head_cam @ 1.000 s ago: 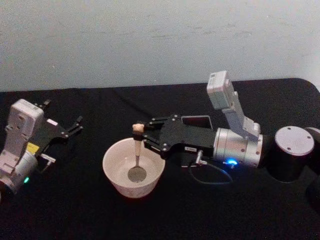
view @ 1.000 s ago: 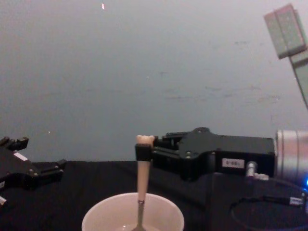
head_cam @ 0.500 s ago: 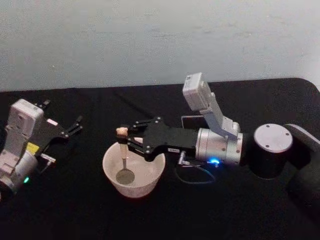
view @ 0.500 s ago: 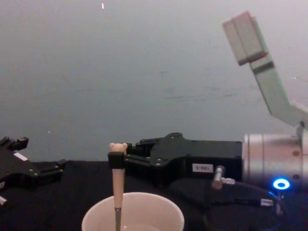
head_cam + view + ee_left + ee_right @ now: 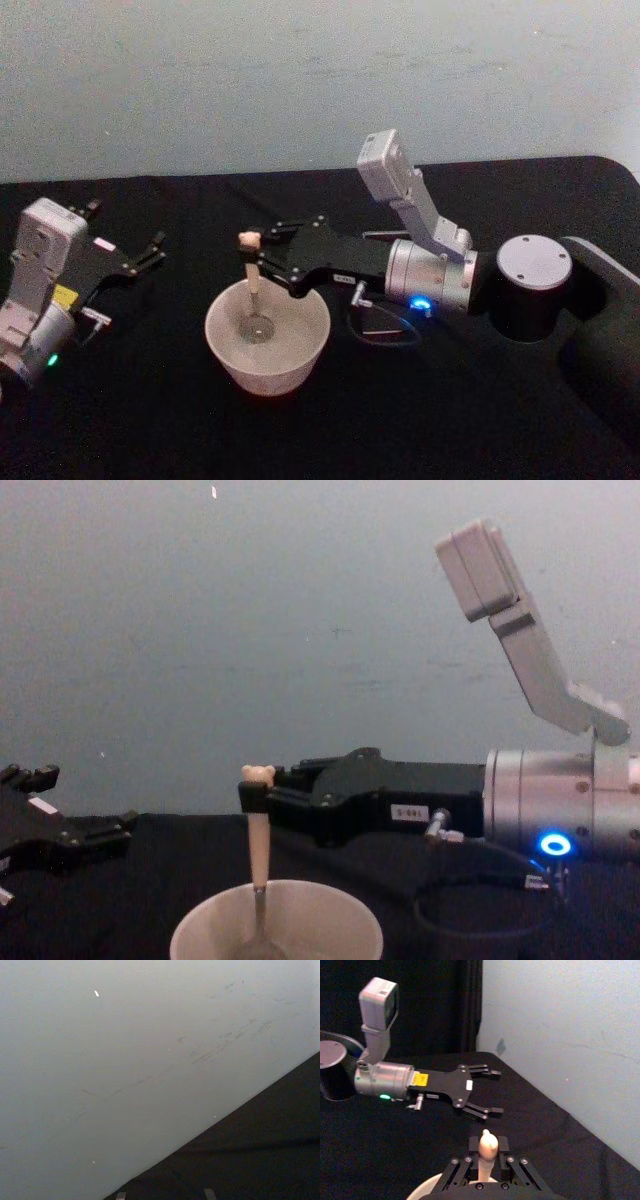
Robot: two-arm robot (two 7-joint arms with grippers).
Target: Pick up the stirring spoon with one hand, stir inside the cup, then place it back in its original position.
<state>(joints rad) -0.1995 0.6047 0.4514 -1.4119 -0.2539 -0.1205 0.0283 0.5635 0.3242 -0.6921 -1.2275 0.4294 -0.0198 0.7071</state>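
Note:
The cream-white cup (image 5: pixel 267 338) sits on the black table just left of centre; its rim shows low in the chest view (image 5: pixel 276 920). The stirring spoon (image 5: pixel 254 290) stands upright in it, steel bowl down inside, cream bear-topped handle (image 5: pixel 258 832) above the rim. My right gripper (image 5: pixel 256 253) reaches in from the right and is shut on the handle's top; in the right wrist view the bear head (image 5: pixel 487 1144) pokes up between its fingers. My left gripper (image 5: pixel 150 250) rests open at the table's left. The dark holder is hidden behind the right arm.
The right arm's silver wrist with blue ring light (image 5: pixel 432 280) and black base (image 5: pixel 533 285) lie across the table's right half. A loose cable (image 5: pixel 385 325) loops beside the cup. A pale wall stands behind the table.
The right gripper has carried the spoon from the cup's right side to its left, then slightly back and away from me, the bowl staying inside the cup. The left arm has not moved.

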